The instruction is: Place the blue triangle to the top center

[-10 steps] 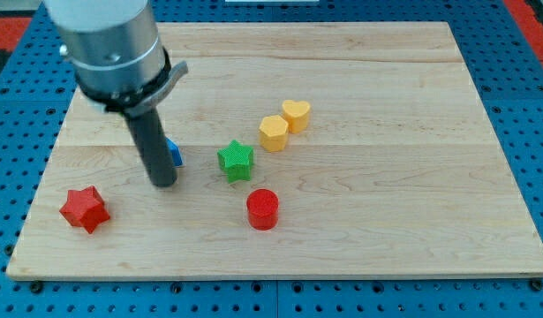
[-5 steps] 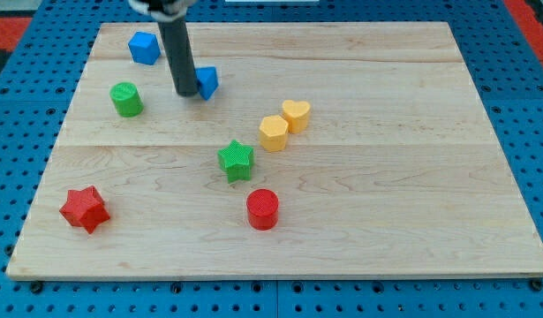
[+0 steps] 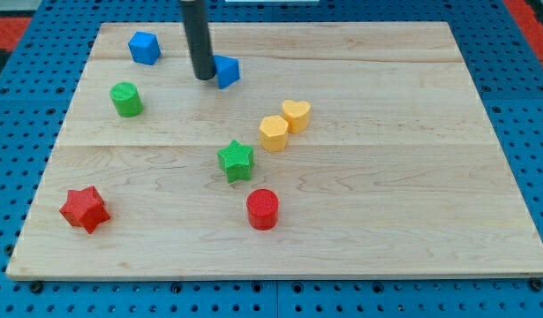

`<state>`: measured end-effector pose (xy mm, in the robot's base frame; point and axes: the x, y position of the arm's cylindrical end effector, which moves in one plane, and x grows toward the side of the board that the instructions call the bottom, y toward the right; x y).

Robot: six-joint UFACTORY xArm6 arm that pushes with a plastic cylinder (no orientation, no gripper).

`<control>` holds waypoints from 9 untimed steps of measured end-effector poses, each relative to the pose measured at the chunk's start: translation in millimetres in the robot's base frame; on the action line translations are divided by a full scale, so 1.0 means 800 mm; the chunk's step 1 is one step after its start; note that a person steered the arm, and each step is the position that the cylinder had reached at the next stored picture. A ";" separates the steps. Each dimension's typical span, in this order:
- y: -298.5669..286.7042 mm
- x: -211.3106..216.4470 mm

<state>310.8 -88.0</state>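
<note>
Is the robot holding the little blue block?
No, nothing is held. My tip only presses against the left side of the small blue triangle block.

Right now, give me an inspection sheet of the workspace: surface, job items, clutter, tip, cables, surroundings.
Surface: wooden board, light planks, flat.
Job's things: blue triangle near the view's top, a little left of centre.
Clutter: blue cube at top left; green cylinder below it; yellow hexagon touching yellow heart mid-board; green star; red cylinder; red star at bottom left.
Tip: my tip sits against the blue triangle's left side; rod upright.
Cables: nothing seen.
Surroundings: blue pegboard around the board; red patches at the top corners.
</note>
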 end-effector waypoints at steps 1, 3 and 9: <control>0.043 -0.019; 0.085 -0.027; 0.159 -0.026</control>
